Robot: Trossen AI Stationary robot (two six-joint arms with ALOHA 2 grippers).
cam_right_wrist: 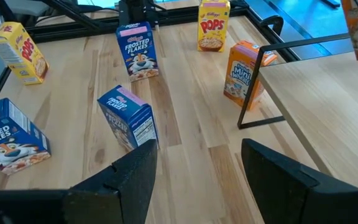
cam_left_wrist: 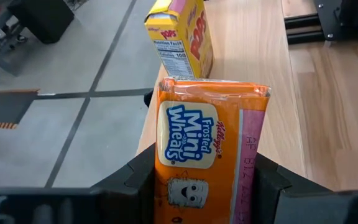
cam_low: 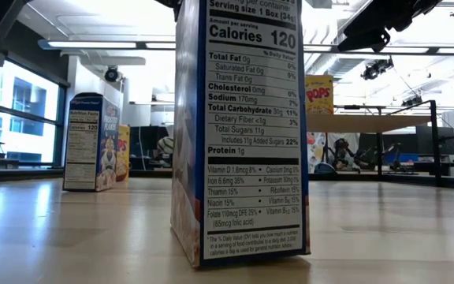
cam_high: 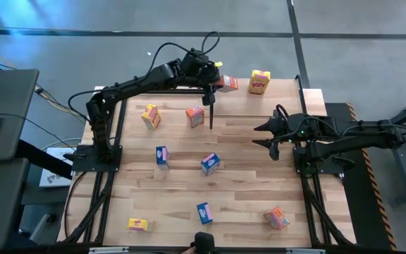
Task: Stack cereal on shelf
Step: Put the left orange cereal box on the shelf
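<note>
Nine small cardboard cereal boxes are in play as we look down on the slatted wooden tabletop (cam_high: 245, 176). Starting at our left, a yellow box (cam_high: 138, 224) lies near the front edge, another yellow box (cam_high: 151, 116) stands further back, and two blue boxes (cam_high: 162, 156) (cam_high: 210, 163) sit mid-table with a third blue box (cam_high: 204, 212) closer to the front. An orange Mini-Wheats box (cam_high: 195, 116) stands just beside the thin black upright (cam_high: 211, 113) of the raised light-wood shelf (cam_high: 273, 106).

Over the shelf's back edge we see the left gripper (cam_left_wrist: 204, 186), its fingers closed tight on the flanks of an orange Frosted Mini-Wheats box (cam_left_wrist: 207, 155), held above the board. A yellow Pops box (cam_left_wrist: 182, 37) already stands on the shelf just beyond it. Further right, the right gripper (cam_right_wrist: 194, 180) waits over the table in front of the shelf, its fingers spread and holding nothing. A last orange box (cam_high: 276, 218) lies at the front right of the table.

We judge the risk lies in the release: the held box hangs close to the shelf's rear edge, so letting go too far back could tip it off the board to the floor. Set down too near the Pops box, it could knock that one over. A tilted release might also leave it lying flat.
</note>
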